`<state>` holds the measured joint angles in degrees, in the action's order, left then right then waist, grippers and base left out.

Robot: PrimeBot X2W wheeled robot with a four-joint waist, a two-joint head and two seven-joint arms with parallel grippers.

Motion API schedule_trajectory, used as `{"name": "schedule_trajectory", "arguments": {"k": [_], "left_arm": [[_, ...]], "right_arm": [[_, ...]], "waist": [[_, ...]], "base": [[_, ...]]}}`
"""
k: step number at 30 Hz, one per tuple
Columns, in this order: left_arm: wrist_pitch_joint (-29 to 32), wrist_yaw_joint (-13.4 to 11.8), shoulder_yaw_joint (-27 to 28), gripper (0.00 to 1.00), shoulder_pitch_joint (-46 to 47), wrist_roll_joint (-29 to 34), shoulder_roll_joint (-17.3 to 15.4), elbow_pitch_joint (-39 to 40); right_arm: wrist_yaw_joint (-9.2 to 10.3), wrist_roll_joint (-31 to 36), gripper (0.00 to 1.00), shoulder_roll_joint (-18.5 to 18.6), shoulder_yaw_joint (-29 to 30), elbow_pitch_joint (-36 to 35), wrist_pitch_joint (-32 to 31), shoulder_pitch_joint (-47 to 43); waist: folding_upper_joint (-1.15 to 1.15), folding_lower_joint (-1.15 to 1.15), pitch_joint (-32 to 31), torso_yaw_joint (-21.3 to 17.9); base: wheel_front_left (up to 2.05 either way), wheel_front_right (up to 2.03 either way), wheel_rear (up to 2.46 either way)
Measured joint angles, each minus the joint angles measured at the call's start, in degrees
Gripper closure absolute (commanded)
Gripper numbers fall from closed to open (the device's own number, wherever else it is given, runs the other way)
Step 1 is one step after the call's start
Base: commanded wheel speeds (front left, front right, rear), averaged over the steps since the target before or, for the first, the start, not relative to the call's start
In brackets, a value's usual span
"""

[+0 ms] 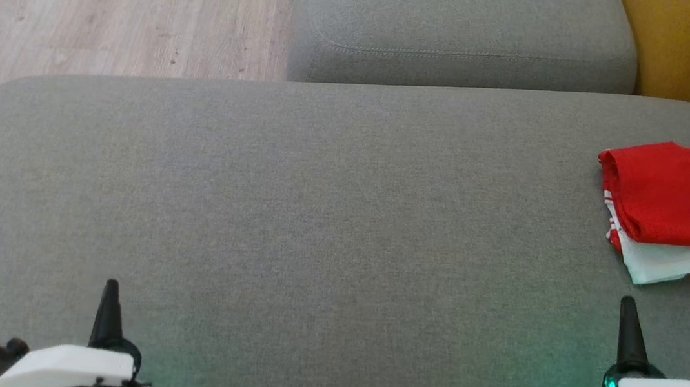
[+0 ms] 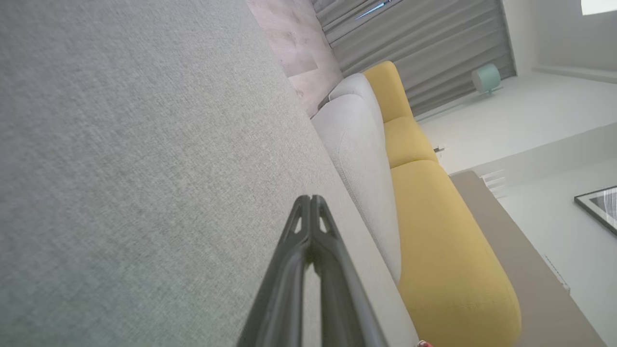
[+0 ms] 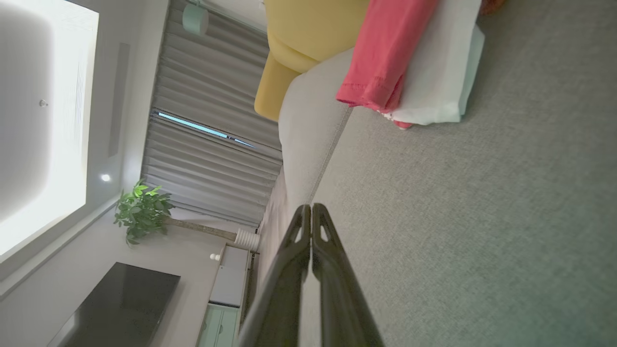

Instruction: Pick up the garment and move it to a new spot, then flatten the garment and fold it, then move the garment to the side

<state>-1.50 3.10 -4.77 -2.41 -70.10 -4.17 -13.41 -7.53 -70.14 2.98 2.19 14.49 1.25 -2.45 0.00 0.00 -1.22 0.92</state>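
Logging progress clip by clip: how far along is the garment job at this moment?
Done, it seems: the garment lies folded in a compact stack at the far right of the grey cushion, red layer over white. In hand: nothing; the left gripper and right gripper are both shut, empty and clear of it. Left: probably nothing, though the frame edge cuts off part of the fold.

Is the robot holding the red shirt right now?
No, the folded garment lies on the grey cushion, apart from the right gripper and the left gripper, both shut and empty.
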Motion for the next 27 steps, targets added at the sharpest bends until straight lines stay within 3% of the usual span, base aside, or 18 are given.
{"name": "schedule_trajectory", "arguments": {"k": [27], "left_arm": [[4.23,2.8,4.9,1.0,3.47,-17.42,0.05,-1.46]], "right_arm": [[0.0,-16.9,1.0,0.09,2.27,0.97,-4.17,3.3]], "waist": [[0.0,0.0,1.05,-0.68]], "base": [[0.0,0.0,0.0]]}}
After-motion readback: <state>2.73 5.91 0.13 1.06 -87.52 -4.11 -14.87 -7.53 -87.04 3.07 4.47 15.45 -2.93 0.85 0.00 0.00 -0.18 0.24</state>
